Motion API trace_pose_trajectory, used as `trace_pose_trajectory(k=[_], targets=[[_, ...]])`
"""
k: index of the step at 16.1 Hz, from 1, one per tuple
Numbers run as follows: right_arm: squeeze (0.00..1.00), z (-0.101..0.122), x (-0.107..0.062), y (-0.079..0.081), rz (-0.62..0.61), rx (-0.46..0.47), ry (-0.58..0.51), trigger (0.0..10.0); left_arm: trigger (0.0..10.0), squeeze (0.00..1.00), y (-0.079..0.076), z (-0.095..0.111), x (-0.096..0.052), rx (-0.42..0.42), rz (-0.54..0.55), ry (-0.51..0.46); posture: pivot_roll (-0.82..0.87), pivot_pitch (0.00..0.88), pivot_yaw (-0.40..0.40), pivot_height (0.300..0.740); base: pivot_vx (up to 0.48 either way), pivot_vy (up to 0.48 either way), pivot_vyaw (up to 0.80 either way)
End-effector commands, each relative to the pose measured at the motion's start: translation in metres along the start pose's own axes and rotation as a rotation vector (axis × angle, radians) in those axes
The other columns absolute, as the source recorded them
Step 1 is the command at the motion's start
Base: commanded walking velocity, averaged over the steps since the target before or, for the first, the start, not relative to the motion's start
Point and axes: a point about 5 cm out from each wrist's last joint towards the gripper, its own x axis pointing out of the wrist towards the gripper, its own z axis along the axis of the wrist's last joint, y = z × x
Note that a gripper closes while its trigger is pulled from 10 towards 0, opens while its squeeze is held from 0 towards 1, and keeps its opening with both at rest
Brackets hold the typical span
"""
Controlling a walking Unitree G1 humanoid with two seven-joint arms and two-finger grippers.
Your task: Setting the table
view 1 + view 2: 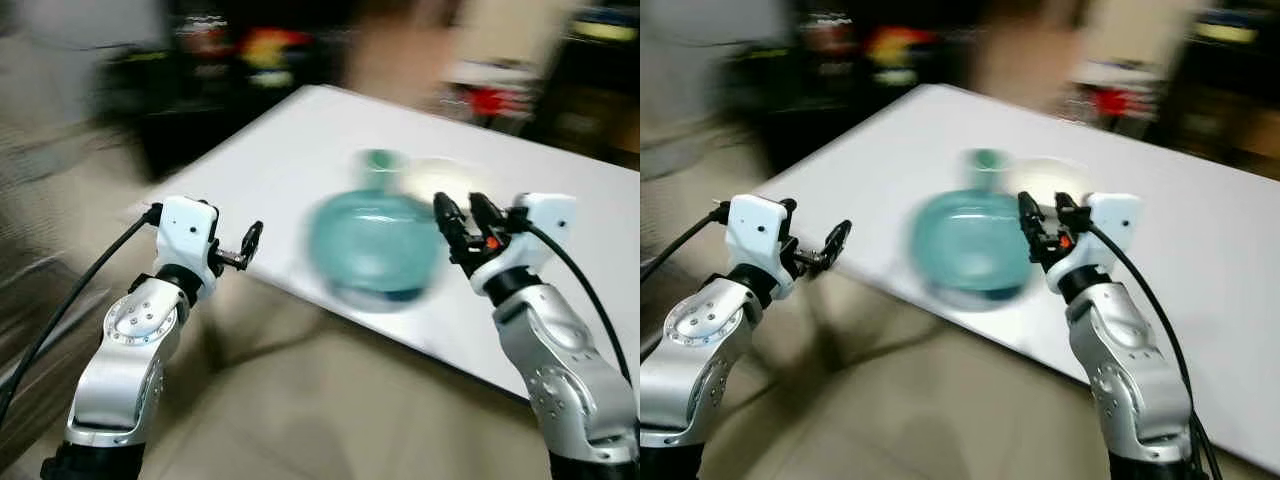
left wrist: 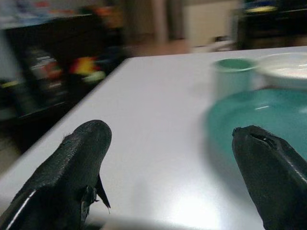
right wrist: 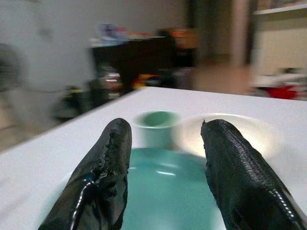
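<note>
Two claws are showing in front of the robot, both empty. The right claw [image 1: 462,208] is hovering with its black fingers [image 3: 103,167] spread apart, holding nothing, above the near right edge of a large teal plate [image 1: 372,246]. From the right wrist view, the plate is lying just below and between the two fingers. The left claw [image 1: 250,240] is hanging beside the near left edge of the white table [image 1: 560,300], its fingers [image 2: 72,167] parted wide and gripping nothing; it is sitting well apart from the plate, well above the height of the table top.

The teal plate is resting flat on the table, close to the near edge. Just beyond it a small teal cup [image 3: 153,127] is standing upright, near or touching the plate's far rim; the blur is making it hard to tell which. Beside the cup, toward the robot's right, a pale shallow dish [image 3: 230,132] is sitting on the table, its edges smeared by motion.

Both head views are blurring strongly. Beyond the far side of the table, dark furniture [image 2: 57,62] with bright red and yellow patches is showing, too blurred to name. Beige floor [image 1: 330,410] is spreading below the table's near edge, between the two silver arms.
</note>
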Motion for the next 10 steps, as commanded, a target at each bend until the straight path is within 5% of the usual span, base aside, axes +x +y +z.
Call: trace_pose_trajectory(k=[1,10], targets=[[0.00,-0.001,0.003,-0.003,-0.012,-0.008,0.006,10.0,10.0,0.00,-0.003,0.001,0.002,0.007,-0.014,0.001,0.03,0.000,-0.042,0.740,0.375,0.000,-0.80],[0.00,-0.002,0.013,0.000,0.069,-0.051,0.005,10.0,10.0,0.00,0.003,0.004,0.000,0.030,-0.017,-0.005,0.04,0.000,-0.056,0.740,0.380,0.000,0.00]])
